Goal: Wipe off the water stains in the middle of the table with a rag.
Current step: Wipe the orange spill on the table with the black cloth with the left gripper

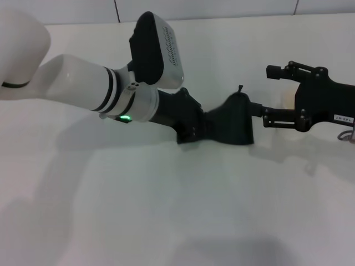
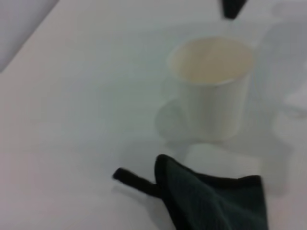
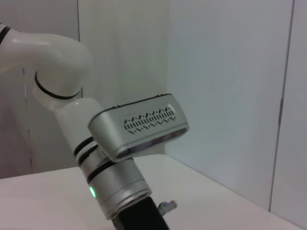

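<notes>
A: So where was the rag (image 1: 233,122)?
B: Mid-table (image 1: 166,210), clamped in the left gripper (image 1: 202,128), near a paper cup (image 2: 213,86).
A: Right gripper (image 1: 267,91)?
B: At the right, jaws spread, holding nothing.

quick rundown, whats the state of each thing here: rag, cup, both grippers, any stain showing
rag: lying on the table, bunched, held at one end by the left gripper, loop tag sticking out.
paper cup: upright, just past the rag, apart from it.
left gripper: shut on the rag, low on the table.
right gripper: open, fingers spread, lower finger's tip by the rag.
water stains: none visible; the rag may be covering them.
</notes>
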`<state>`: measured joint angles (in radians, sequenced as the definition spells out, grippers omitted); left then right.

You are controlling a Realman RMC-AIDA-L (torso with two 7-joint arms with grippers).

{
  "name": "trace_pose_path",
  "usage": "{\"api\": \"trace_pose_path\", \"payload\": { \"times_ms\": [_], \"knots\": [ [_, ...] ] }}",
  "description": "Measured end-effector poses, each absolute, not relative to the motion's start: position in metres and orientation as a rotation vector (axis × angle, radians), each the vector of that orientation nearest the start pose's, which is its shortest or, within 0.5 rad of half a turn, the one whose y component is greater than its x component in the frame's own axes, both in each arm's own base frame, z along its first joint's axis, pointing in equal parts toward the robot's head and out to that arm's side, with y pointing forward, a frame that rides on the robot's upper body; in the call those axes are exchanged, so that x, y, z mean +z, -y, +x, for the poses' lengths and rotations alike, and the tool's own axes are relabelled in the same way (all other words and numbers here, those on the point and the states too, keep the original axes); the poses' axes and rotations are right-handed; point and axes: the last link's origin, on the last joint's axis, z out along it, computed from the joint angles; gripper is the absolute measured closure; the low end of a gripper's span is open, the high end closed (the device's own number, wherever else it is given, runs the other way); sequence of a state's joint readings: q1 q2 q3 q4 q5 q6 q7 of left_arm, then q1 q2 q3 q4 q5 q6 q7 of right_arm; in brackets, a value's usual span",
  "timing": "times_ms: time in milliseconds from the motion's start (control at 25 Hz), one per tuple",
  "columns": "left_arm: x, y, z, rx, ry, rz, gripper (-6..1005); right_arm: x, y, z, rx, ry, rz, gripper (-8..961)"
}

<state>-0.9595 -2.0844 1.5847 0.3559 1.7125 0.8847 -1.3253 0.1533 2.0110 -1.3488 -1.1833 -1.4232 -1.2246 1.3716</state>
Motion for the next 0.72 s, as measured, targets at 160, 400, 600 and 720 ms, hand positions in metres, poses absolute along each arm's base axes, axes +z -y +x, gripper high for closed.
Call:
{"api": "trace_pose_path", "payload": {
  "times_ms": [160,400,600,720],
  "knots": [
    [-0.122,-0.399,-0.170,0.032,-0.021,-2.898,897,0.028,-0.308,0.227,0.702,-0.253,-2.542,97],
    [-0.118,-0.408,-0.168,0.036,-0.019,-2.846,897,0.028,-0.307,0.229,0.700,-0.261,-2.542,97],
    [-0.114,-0.416,-0.167,0.029,-0.010,-2.795,897,0.028,-0.306,0.229,0.701,-0.260,-2.544,97],
    [-0.111,-0.419,-0.164,0.005,-0.007,-2.778,897,0.028,-0.306,0.229,0.701,-0.260,-2.544,97]
  ]
}}
